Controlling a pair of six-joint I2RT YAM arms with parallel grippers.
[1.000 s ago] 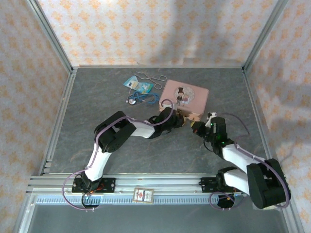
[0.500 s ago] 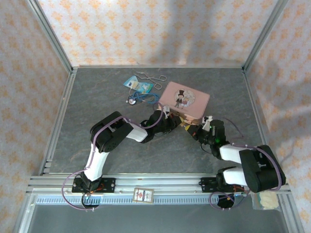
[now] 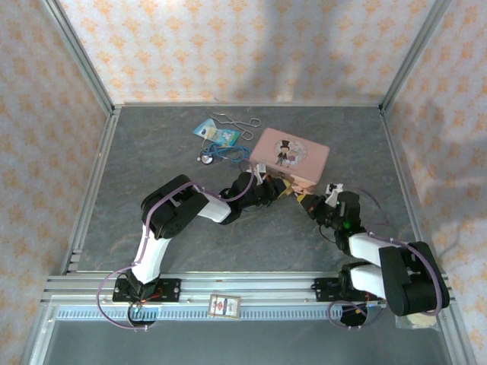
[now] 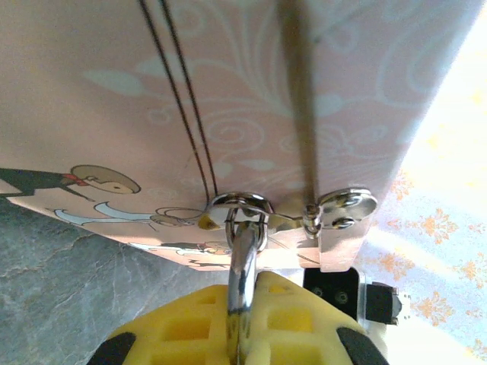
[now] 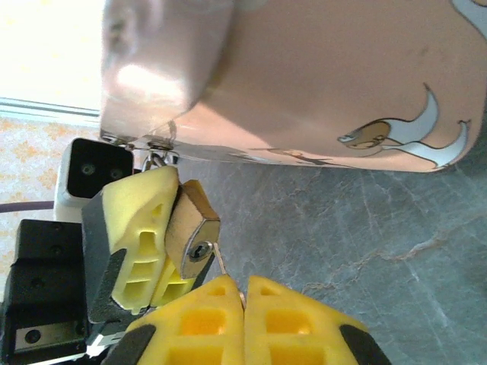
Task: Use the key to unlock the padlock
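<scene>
The small brass padlock [image 5: 190,226] hangs by its silvery shackle [image 4: 243,251] from the hasp ring [image 4: 240,204] on the pink tin box [image 3: 290,155]. My left gripper [image 4: 245,287] is shut on the padlock, yellow pads [image 5: 137,217] against its body, right in front of the box [image 3: 278,190]. Facing it from the right, my right gripper [image 5: 243,287] is shut on the key [image 5: 222,262]. The thin blade points at the lock's face, its tip just right of the keyhole [image 5: 198,249]. From above, the right gripper [image 3: 310,204] sits close to the left one.
A blue stethoscope [image 3: 221,154], metal forceps [image 3: 232,120] and a small printed packet [image 3: 217,134] lie behind and left of the box. Aluminium frame rails [image 3: 91,182] border the grey floor. A small card [image 3: 225,306] rests on the front rail.
The left arm's elbow has shifted slightly to the left and the left gripper has risen a little. Both grippers stay shut, meeting at the padlock in front of the box.
</scene>
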